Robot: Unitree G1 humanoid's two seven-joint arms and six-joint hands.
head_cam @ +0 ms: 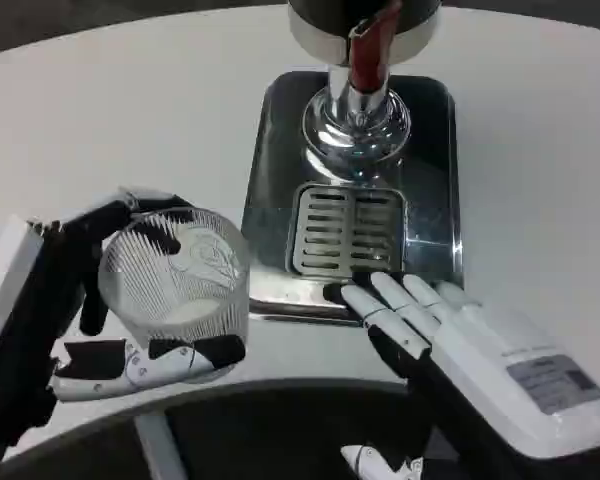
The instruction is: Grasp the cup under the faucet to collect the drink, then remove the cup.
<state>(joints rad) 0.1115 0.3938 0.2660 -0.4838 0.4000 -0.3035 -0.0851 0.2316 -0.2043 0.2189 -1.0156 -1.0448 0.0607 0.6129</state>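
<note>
Left hand (90, 320) grips the ribbed clear plastic cup (177, 280), upright over white surface (100, 130); chrome faucet (365, 60) and drip grille (345, 230) lie up-right; right hand (450, 335) open, empty, hovering above tray edge.

My left hand (90, 330) holds a clear ribbed plastic cup (177, 277); the dispenser's base tray (430, 190) is polished, mirror-glossy metal, the tabletop (100, 120) smooth matt white.
</note>
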